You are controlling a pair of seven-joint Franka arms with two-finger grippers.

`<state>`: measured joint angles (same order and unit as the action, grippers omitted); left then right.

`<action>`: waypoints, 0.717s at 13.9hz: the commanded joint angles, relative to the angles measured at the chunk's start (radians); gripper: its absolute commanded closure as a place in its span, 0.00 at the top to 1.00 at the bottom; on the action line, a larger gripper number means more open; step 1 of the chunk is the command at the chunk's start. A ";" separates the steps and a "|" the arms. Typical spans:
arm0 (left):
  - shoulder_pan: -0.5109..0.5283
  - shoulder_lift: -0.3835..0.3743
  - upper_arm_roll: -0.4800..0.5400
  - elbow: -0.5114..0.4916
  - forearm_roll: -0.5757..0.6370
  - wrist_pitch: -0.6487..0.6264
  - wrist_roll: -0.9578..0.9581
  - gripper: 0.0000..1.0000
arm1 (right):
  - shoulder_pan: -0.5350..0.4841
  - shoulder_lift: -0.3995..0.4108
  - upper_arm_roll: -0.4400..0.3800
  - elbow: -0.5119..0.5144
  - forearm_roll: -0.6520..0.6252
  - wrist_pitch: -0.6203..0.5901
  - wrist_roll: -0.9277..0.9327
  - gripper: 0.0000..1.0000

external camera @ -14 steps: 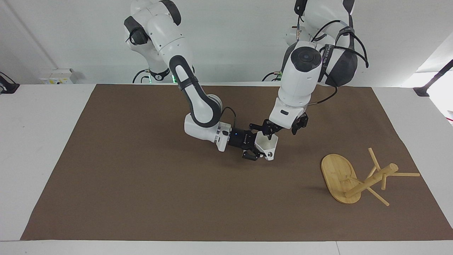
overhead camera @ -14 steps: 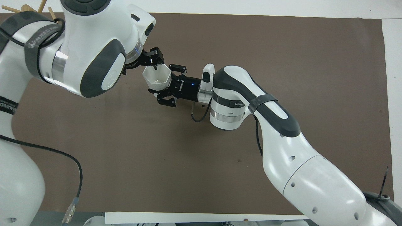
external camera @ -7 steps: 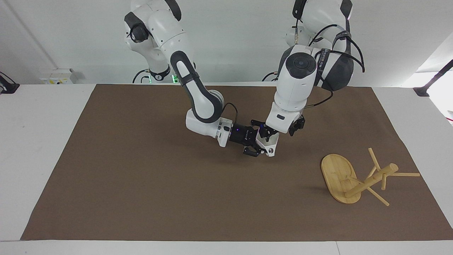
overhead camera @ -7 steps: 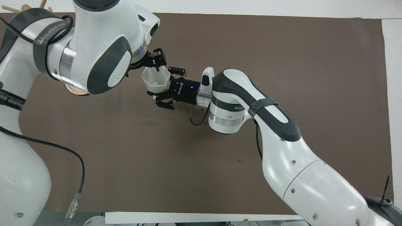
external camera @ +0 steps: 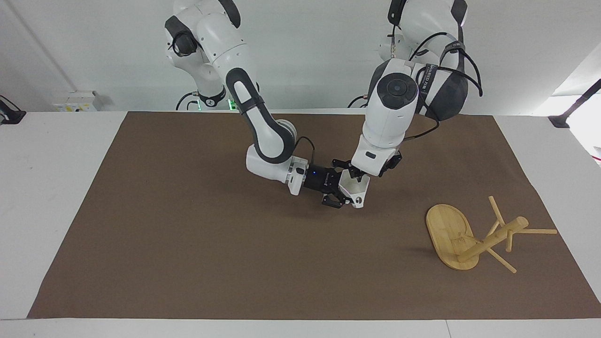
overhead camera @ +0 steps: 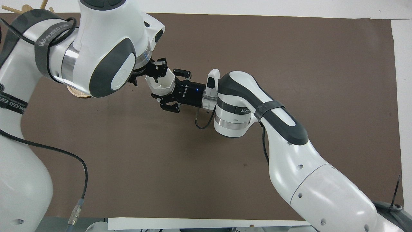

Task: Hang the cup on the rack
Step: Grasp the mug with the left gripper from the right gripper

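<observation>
The white faceted cup hangs well above the brown mat near the table's middle, mouth up, its small handle pointing away from the robots. My right gripper reaches in sideways and is shut on the cup's lower body. My left gripper comes down from above onto the cup's rim. The bamboo rack stands upright toward the left arm's end of the table, farther from the robots than the cup. In the overhead view only some pegs of the rack, the top of its post and a sliver of its base show.
The brown mat covers most of the white table. The rack's oval base lies flat and its thin pegs stick out around its post. The left arm's cable hangs over the mat's near corner.
The left gripper has come down from beside the cup's mouth onto its rim. The right gripper, still holding the cup, has shifted slightly nearer to the robots.
</observation>
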<state>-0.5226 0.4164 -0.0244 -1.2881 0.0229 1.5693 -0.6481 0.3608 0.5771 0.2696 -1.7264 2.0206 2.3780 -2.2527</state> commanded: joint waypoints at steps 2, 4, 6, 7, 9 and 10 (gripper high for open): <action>-0.017 -0.016 0.011 -0.031 -0.017 -0.002 -0.080 0.62 | -0.002 -0.019 0.000 -0.021 0.030 0.007 -0.030 0.42; -0.033 -0.030 0.011 -0.063 -0.040 0.018 -0.274 0.60 | -0.002 -0.019 0.000 -0.021 0.030 0.009 -0.028 0.42; -0.033 -0.041 0.011 -0.080 -0.043 0.012 -0.340 0.55 | -0.002 -0.019 0.000 -0.019 0.030 0.007 -0.028 0.42; -0.033 -0.042 0.011 -0.085 -0.043 0.011 -0.353 0.50 | -0.002 -0.019 0.000 -0.019 0.030 0.009 -0.028 0.42; -0.030 -0.042 0.011 -0.085 -0.041 0.012 -0.354 0.26 | -0.002 -0.019 0.000 -0.019 0.030 0.007 -0.028 0.42; -0.027 -0.042 0.012 -0.085 -0.041 0.014 -0.355 0.21 | -0.002 -0.019 0.000 -0.019 0.030 0.007 -0.028 0.42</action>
<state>-0.5474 0.4097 -0.0238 -1.3301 -0.0076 1.5709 -0.9846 0.3608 0.5771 0.2694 -1.7267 2.0207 2.3780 -2.2527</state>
